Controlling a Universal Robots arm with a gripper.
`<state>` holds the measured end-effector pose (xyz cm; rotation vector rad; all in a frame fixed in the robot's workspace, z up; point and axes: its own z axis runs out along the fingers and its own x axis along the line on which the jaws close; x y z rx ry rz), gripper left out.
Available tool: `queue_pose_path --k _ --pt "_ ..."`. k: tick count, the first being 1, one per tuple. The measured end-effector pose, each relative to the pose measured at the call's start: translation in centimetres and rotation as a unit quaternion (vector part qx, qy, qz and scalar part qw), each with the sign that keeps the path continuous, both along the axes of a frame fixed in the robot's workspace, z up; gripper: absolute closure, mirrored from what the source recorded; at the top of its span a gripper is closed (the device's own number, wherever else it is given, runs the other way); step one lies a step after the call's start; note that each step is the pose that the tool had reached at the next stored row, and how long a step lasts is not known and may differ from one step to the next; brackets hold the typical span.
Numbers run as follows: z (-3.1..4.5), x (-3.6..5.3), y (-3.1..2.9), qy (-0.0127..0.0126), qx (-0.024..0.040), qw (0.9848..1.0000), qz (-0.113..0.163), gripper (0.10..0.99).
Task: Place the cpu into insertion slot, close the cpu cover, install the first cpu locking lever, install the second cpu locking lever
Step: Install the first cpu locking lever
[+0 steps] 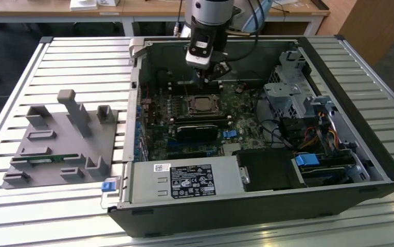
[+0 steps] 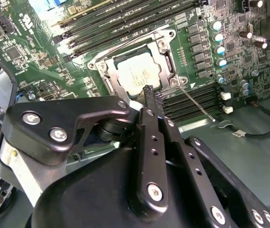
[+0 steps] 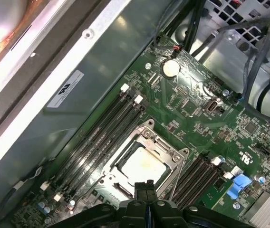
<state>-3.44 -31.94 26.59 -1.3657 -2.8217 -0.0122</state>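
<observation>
Found the cpu seated flat in the insertion slot, dull silver top showing through the cut-out of the cpu cover. Cover down over the chip, framing it on all sides. Thin silver locking lever standing free, angled out from one socket corner. Second thin rod along the opposite side of the socket; cannot tell whether latched.

Gripper poised just beside the socket edge, tip near the free lever's root. Fingers pressed together, nothing held between them.

Judged as the first-lever step, with placement and cover closing apparently done. To do it well:
- bear on the lever near its outer end, not on the cover or chip
- press down first, then sideways under its catch
- keep the closed tip off the memory slots and the capacitors
- move slowly, a springy rod being likely to slip off a narrow tip

Noted faint print on the chip top, white lettering on the green motherboard, a white sticker on the case wall and a white printed label on the power supply. None transcribed.

Open computer case lying on a slatted desk, grey plastic fixture beside it on the exterior view's left.
</observation>
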Motion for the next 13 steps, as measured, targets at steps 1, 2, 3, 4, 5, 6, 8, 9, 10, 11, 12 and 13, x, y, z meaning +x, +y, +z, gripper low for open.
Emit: queue_pose_path --k 1,2,3,4,5,6,8,9,10,11,12,13 --pt "0.0 0.0 0.0 0.0 0.0 1.0 0.003 0.98" --pt "0.0 0.0 0.0 0.0 0.0 1.0 0.006 0.98" --pt "0.0 0.0 0.0 0.0 0.0 1.0 0.009 0.98" --pt "0.0 0.0 0.0 0.0 0.0 0.9999 0.012 0.98" --pt "0.0 0.0 0.0 0.0 0.0 0.9999 0.015 0.98" --pt "0.0 0.0 0.0 0.0 0.0 0.9998 0.018 0.98" --pt "0.0 0.0 0.0 0.0 0.0 0.9997 0.025 0.98" --pt "0.0 0.0 0.0 0.0 0.0 0.9996 0.028 0.98" --pt "0.0 0.0 0.0 0.0 0.0 0.9995 0.032 0.98" --pt "0.0 0.0 0.0 0.0 0.0 0.9994 0.035 0.98" --pt "0.0 0.0 0.0 0.0 0.0 0.9993 0.038 0.98" --pt "0.0 0.0 0.0 0.0 0.0 0.9991 0.042 0.98"
